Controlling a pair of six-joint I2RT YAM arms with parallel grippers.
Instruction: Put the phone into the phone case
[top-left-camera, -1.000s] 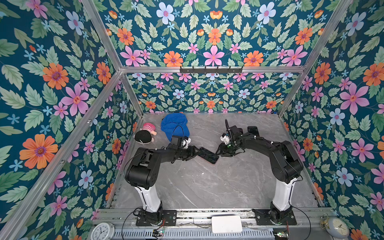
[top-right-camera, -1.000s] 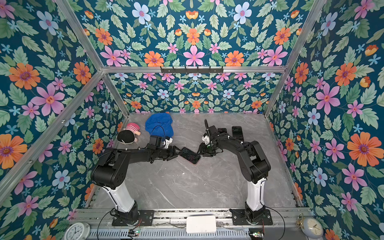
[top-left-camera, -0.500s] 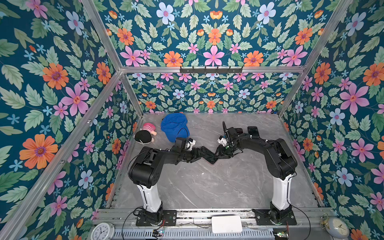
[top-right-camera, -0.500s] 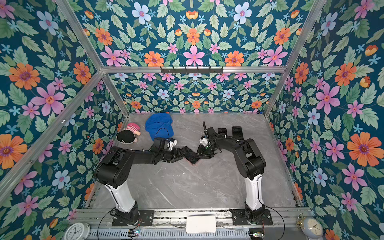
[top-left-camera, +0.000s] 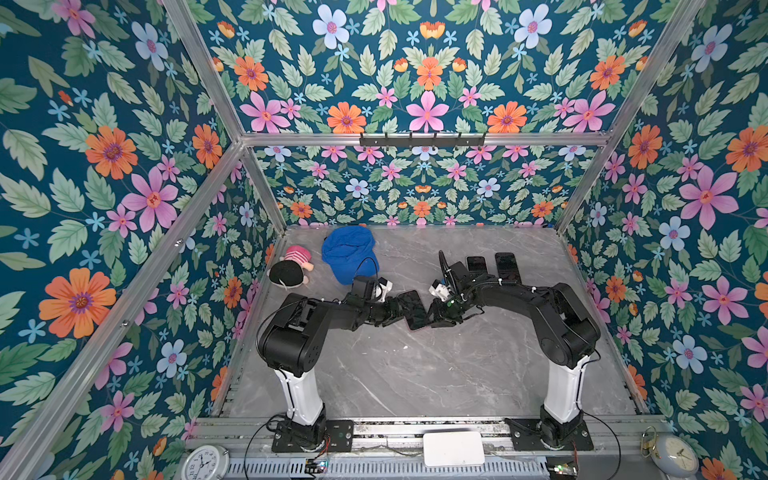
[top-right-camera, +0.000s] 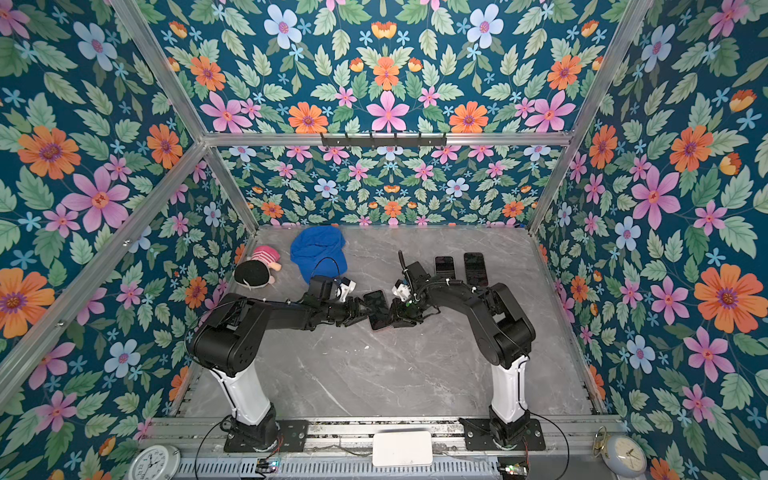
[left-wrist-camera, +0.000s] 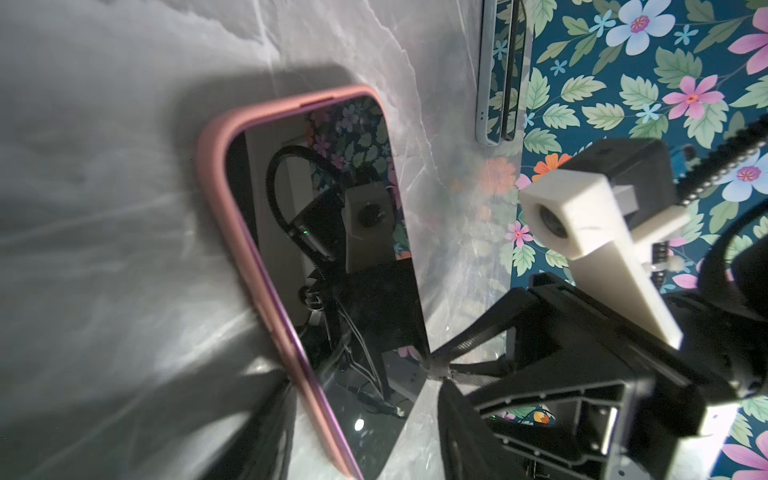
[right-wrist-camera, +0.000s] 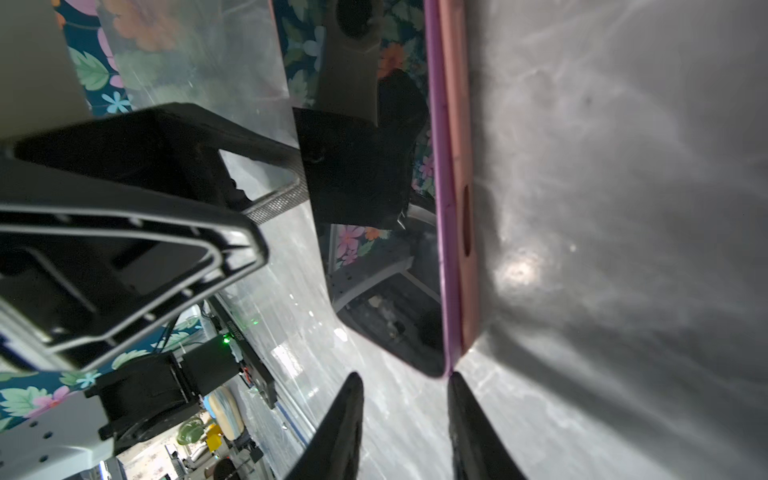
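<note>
1. Phone (top-left-camera: 413, 309) lies screen-up mid counter (top-left-camera: 415, 382), right btw the two arms. The pink case (left-wrist-camera: 214, 174) is under it. Its rim shows along one long edge + the far short end. The other long edge shows rim too, with the phone's frame standing above it, so imo that side prob isn't seated yet, can't say for sure.
2. Long axis points roughly away from the bases, a bit skewed. Both arms reach it from the sides, at the near end.
3. Left end effector (top-left-camera: 398, 315) is on the phone's left, jaws medium-wide and astride that end. The left wrist view shows a sliver of counter btw one finger and the phone, so not clamped afaict.
4. Right end effector (top-left-camera: 433, 319) is on the opposite side, jaws narrow w/ nothing btw them. The phone's corner sits right at its fingertips (right-wrist-camera: 459, 399).
5. Both are about equally near. What matters imo: the long edge facing the right arm stands above the rim, so a press there would need to go down.
6. Room: the counter toward the bases is open. Spare phones (top-left-camera: 492, 266) lie well apart behind the right arm. Blue cloth (top-left-camera: 349, 253) and doll (top-left-camera: 291, 268) are back left, clear of the phone. The tight spot is the two end effectors, nearly nose to nose.
</note>
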